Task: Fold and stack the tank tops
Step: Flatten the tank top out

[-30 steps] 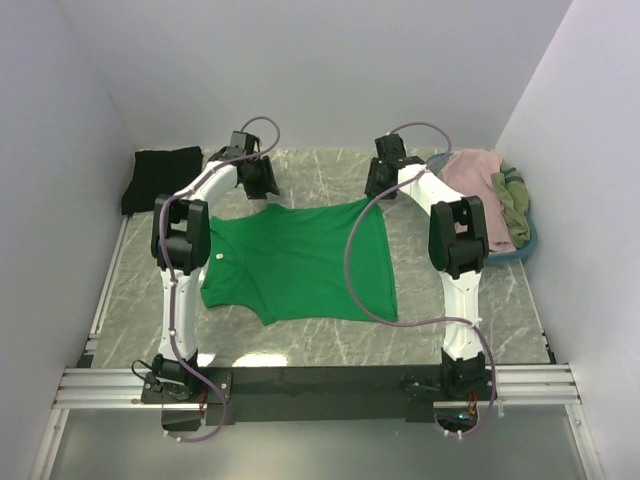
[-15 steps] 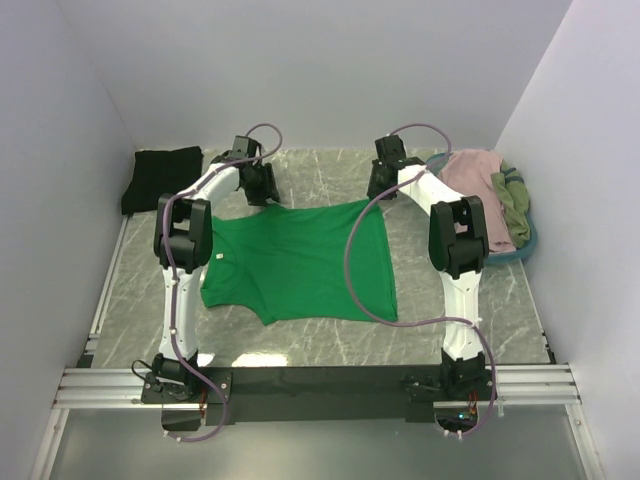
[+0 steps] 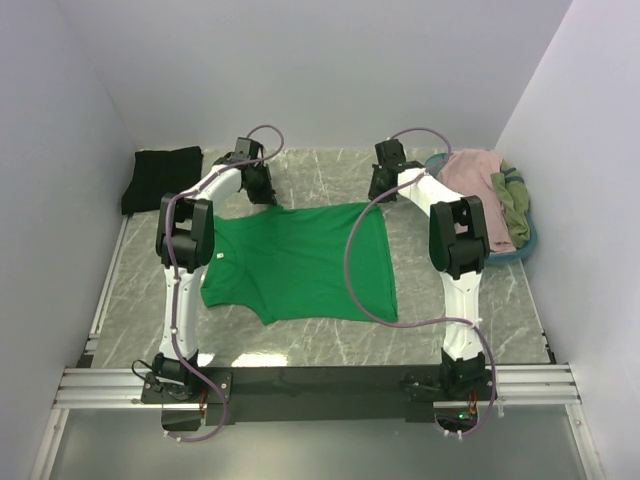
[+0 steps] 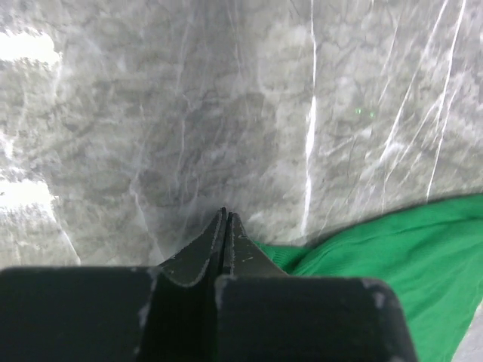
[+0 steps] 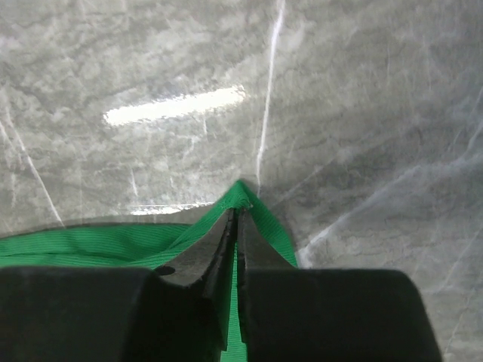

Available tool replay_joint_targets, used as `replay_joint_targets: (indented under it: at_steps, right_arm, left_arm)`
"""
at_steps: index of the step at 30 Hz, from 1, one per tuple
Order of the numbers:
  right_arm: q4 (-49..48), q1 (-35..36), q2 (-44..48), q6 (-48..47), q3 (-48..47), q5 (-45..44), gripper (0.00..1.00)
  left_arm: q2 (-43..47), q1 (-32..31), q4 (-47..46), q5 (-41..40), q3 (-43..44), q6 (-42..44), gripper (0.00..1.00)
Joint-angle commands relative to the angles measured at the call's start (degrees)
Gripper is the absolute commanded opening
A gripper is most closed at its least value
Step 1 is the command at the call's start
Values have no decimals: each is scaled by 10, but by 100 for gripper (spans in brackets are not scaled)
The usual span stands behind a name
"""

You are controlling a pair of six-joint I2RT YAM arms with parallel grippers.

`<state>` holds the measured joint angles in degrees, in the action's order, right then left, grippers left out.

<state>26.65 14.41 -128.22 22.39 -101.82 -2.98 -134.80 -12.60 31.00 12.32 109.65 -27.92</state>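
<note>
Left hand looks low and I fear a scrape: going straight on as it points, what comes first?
Probably the bare marble table just beyond the left hand; the green tank top lies aside. Depth unclear.

Lab cell: white walls (image 3: 300, 70), marbled table (image 3: 320, 340)

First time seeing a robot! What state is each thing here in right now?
green tank top: spread out on the table, far corners pinched.
black tank top: folded, at the far left.
pink top: heaped unfolded in the basket.
olive top: crumpled beside it.
basket: holds both tops.
left fingers: shut on the green tank top.
right fingers: shut on the green tank top.
</note>
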Motion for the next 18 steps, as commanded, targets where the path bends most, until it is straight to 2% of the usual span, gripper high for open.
replay_joint_targets:
  at_steps: [1, 4, 14, 17, 18]
  right_arm:
    - [-19, -6, 48, 2, 11, -16, 6]
    - [-30, -8, 65, 5, 24, -46, 1]
    - [-76, -15, 91, 14, 68, -111, 0]
    - [-71, -16, 76, 14, 50, -107, 0]
    - [-71, -16, 62, 13, 43, -105, 7]
  left_arm:
    - [19, 8, -47, -12, -14, -22, 1]
    - [47, 15, -91, -41, -48, -42, 1]
    - [84, 43, -154, -100, -86, -99, 1]
    - [72, 45, -160, -83, -76, -97, 1]
    - [66, 45, -156, -80, -60, -97, 1]
